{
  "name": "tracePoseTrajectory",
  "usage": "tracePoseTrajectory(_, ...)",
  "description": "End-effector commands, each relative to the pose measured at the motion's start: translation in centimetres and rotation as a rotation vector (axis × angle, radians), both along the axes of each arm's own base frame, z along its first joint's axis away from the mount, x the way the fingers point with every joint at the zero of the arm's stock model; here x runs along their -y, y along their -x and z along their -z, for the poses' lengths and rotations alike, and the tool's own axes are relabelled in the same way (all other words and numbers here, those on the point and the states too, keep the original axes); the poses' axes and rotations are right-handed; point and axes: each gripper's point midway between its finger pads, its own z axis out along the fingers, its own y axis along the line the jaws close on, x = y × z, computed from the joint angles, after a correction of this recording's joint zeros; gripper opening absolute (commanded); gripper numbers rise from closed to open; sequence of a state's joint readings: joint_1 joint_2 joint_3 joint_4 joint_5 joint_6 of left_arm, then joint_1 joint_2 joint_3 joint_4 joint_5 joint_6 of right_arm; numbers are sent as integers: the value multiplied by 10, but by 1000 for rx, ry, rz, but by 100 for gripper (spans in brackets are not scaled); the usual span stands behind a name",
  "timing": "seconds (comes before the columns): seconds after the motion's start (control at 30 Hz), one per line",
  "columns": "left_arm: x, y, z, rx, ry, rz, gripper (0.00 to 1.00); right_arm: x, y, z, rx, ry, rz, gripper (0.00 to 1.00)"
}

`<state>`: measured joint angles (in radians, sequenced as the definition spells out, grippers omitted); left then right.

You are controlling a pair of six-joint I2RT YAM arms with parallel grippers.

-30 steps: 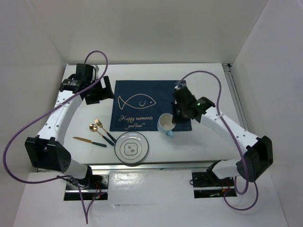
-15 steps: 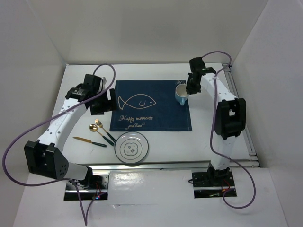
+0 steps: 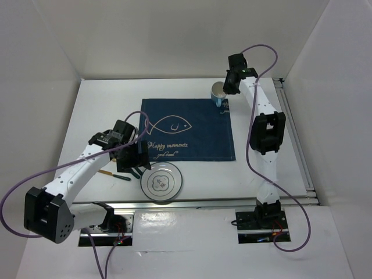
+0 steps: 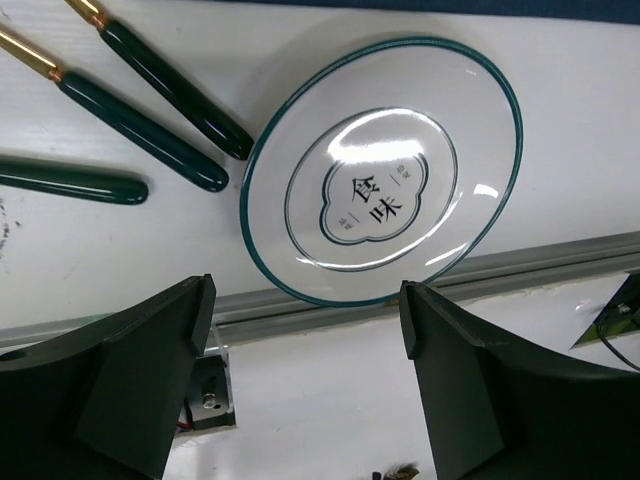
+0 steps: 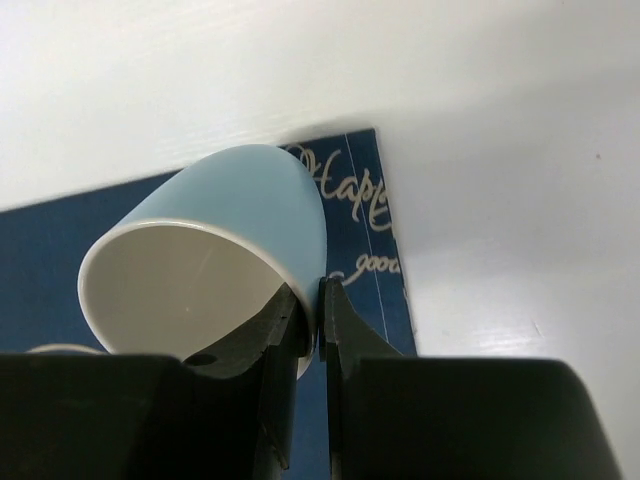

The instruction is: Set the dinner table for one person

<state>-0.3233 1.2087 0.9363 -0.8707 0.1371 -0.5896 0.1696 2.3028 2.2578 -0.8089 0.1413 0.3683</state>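
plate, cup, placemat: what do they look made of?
plate: probably glazed ceramic, glossy white with a teal rim line; it shows bright glare patches.
cup: likely ceramic too, smooth pale blue outside, cream inside, with a thick wall at the lip.
placemat: navy cloth by the look, flat and free of glare, with a pale fish drawing.

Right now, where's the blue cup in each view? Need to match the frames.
Top external: blue cup at the far right corner of the navy placemat, held by the right pincer.
Left wrist: not in it.
Right wrist: centre-left, tilted, its rim pinched in the pincer.
Shared landmark: the placemat with its gold script, behind the cup in the right wrist view.
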Motion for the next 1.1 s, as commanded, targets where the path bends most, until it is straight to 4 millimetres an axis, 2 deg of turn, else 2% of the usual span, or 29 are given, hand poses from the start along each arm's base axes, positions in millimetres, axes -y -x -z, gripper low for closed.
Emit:
tracePoseTrajectory(0.0, 12, 3, -10, 33, 47, -9, 92, -3, -10, -24, 51, -6, -3, 0)
tracePoseTrajectory(0.13, 13, 8, -6, 10, 38, -19, 96, -1, -5, -11, 18, 7, 3, 0)
tracePoseTrajectory(0.33, 15, 13, 8, -33, 38, -52, 96, 6, 1, -12, 12, 8, 12, 0)
tracePoseTrajectory(0.4, 15, 15, 11, -45, 36, -63, 96, 4, 4, 4, -34, 7, 4, 0)
tracePoseTrajectory(0.57, 15, 16, 18, -67, 21, -75, 100, 5, 0, 15, -53, -5, 2, 0)
tracePoseTrajectory(0.6, 16, 14, 18, -58, 25, -75, 100, 5, 0, 15, -53, -5, 1, 4)
tracePoseTrajectory(0.63, 16, 14, 20, -67, 21, -75, 100, 3, 0, 15, -54, -13, -5, 21)
tracePoseTrajectory(0.7, 14, 17, 23, -76, 17, -76, 100, 1, 0, 12, -45, -24, -13, 45)
tracePoseTrajectory(0.77, 14, 20, 26, -85, 6, -82, 100, -2, 0, 7, -35, -39, -25, 60)
tracePoseTrajectory(0.8, 14, 20, 29, -95, 1, -82, 100, -2, 0, 1, -25, -41, -26, 72)
tracePoseTrajectory(0.83, 13, 23, 32, -109, -1, -94, 100, -4, 1, 1, -26, -50, -34, 77)
tracePoseTrajectory(0.9, 13, 24, 35, -114, 1, -107, 100, -4, 0, -14, 4, -48, -41, 83)
tracePoseTrajectory(0.93, 11, 31, 42, -141, -7, -122, 100, -6, 0, -14, 3, -56, -48, 87)
tracePoseTrajectory(1.07, 11, 38, 51, -176, 3, -162, 100, -5, 7, -38, 35, -61, -49, 90)
